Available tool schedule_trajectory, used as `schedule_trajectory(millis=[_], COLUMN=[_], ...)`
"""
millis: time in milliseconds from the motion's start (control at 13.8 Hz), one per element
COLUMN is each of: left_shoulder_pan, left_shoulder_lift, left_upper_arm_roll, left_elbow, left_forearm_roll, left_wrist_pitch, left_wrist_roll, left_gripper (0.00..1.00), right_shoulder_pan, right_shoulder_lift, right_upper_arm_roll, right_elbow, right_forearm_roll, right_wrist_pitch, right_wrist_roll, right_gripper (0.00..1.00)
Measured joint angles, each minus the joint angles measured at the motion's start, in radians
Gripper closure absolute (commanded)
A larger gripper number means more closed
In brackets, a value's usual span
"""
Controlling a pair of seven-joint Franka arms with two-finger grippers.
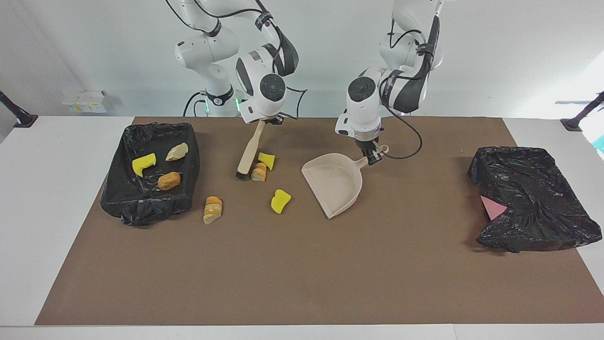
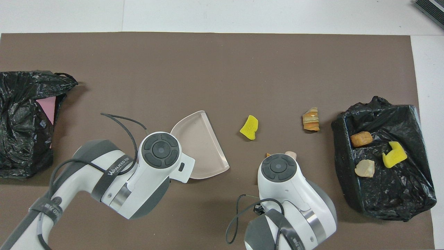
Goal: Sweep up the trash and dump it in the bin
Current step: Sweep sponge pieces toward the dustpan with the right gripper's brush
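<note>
Our right end effector (image 1: 265, 121) pinches the brush (image 1: 248, 151) beside two trash pieces (image 1: 262, 166); our left end effector (image 1: 370, 153) pinches the dustpan (image 1: 334, 185) handle. Three pieces lie in the bin (image 1: 186, 184).

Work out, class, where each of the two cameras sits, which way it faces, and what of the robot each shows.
Facing view: high across the table, looking at the robots; both arms show, cut off at the top, right gripper holding the hand brush, left gripper the dustpan.
Overhead view: above the robots' end, looking steeply down; only wrists and forearms show.
Shared: dustpan, yellow chunk, lined bin, half a turn apart.
</note>
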State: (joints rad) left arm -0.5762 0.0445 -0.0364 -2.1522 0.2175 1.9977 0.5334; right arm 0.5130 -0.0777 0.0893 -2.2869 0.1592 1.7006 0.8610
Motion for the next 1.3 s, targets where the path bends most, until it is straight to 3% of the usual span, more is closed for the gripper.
schedule_trajectory(millis=[434,795,1012,1302], left_shoulder_pan=[-0.074,-0.074,-0.071,-0.041], left_shoulder_lift=[-0.003,-0.003,-0.003,-0.002], left_upper_arm_roll=[-0.010,-0.009,-0.002,0.002], left_elbow=[-0.002,-0.018,-0.033,-0.052], left_forearm_roll=[0.012,0.012,0.013,0.012], left_wrist_pitch=[0.000,0.014,0.052,0.113], left_wrist_roll=[0.049,0.116,0.137,0.186], left_gripper=[1.00,1.00,1.00,1.00], right_shoulder_pan=[0.033,0.050,0.106,0.106], right_shoulder_lift=[0.036,0.080,0.080,0.078], right_upper_arm_roll=[0.004,0.004,0.006,0.000], right_elbow=[0.004,0.084,0.103,0.156], right_forearm_roll=[0.059,0.151,0.163,0.163], right_wrist_pitch=[0.176,0.185,0.184,0.155], right_wrist_roll=[-0.075,-0.211,-0.210,-0.210], right_gripper=[1.00,1.00,1.00,1.00])
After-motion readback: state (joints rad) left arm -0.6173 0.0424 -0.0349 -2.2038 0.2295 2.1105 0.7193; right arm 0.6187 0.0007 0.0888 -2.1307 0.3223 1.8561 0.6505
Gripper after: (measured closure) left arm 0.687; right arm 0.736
